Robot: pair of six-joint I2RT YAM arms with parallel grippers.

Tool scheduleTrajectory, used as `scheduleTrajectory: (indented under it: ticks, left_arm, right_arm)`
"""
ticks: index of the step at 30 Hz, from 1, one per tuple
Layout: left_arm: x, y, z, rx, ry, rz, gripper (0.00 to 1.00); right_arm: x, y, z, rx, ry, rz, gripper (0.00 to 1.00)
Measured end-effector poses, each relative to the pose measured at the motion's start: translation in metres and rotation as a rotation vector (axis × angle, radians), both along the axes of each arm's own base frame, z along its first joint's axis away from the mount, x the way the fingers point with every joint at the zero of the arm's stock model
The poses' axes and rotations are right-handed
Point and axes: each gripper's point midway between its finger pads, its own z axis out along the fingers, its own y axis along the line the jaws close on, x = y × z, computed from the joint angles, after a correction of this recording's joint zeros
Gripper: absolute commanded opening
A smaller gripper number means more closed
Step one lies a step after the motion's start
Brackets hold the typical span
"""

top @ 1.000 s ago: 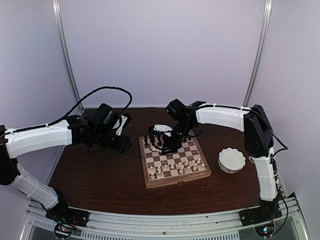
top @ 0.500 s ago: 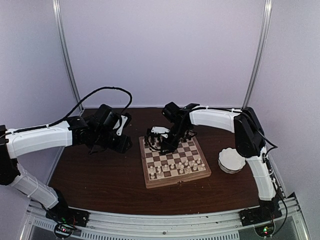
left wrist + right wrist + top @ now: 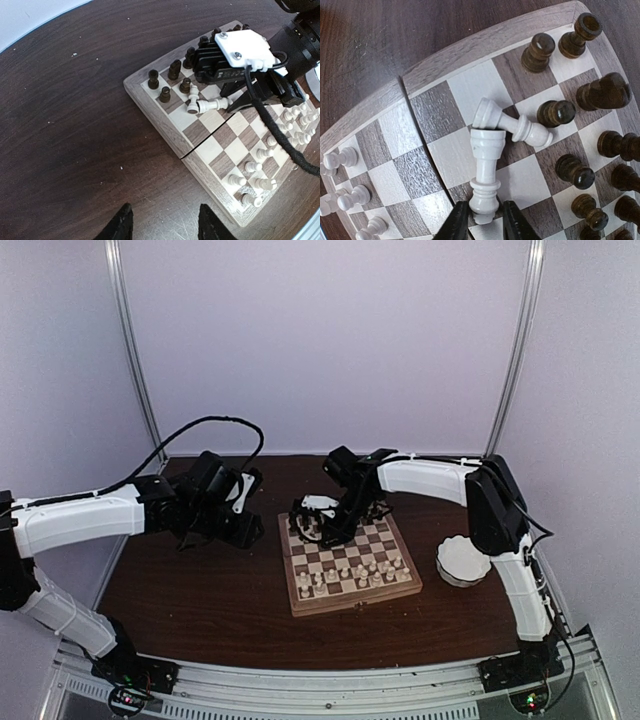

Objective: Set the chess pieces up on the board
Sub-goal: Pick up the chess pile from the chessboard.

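Chess pieces [image 3: 487, 170]: 2 white lie toppled on the board [image 3: 440, 65].

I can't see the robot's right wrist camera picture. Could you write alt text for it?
Two black fingertips of the right gripper flank one end of a cream-white chess piece lying on its side on the board; whether they grip it is unclear. A second white piece lies toppled at its other end, and dark pieces stand upright to the right.

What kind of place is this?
Probably a lab robot cell: plain pale walls and metal corner posts enclose a dark wooden table; the left arm and right arm are bolted to an aluminium rail at its near edge.
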Motion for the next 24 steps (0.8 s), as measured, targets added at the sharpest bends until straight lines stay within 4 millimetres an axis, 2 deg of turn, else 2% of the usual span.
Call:
scheduleTrajectory:
  ticks: [2, 8, 13, 18, 24]
  left_arm:
    - [-0.001, 0.001, -0.003, 0.003, 0.003, 0.000, 0.45]
    - [-0.002, -0.002, -0.006, -0.010, 0.006, -0.010, 0.45]
    - [-0.004, -0.013, -0.007, -0.060, 0.002, -0.053, 0.45]
    - [-0.012, -0.037, -0.011, -0.176, 0.024, -0.140, 0.47]
    - [-0.017, -0.074, -0.007, -0.405, 0.063, -0.212, 0.52]
  right_arm:
    - [0.001, 0.001, -0.001, 0.002, -0.002, 0.001, 0.13]
    - [-0.004, 0.004, 0.000, 0.009, -0.007, 0.018, 0.09]
    - [-0.032, -0.016, 0.001, -0.025, 0.035, 0.038, 0.10]
    - [-0.044, -0.026, 0.044, 0.008, 0.005, 0.052, 0.10]
    - [-0.052, -0.032, 0.095, 0.066, -0.058, 0.067, 0.10]
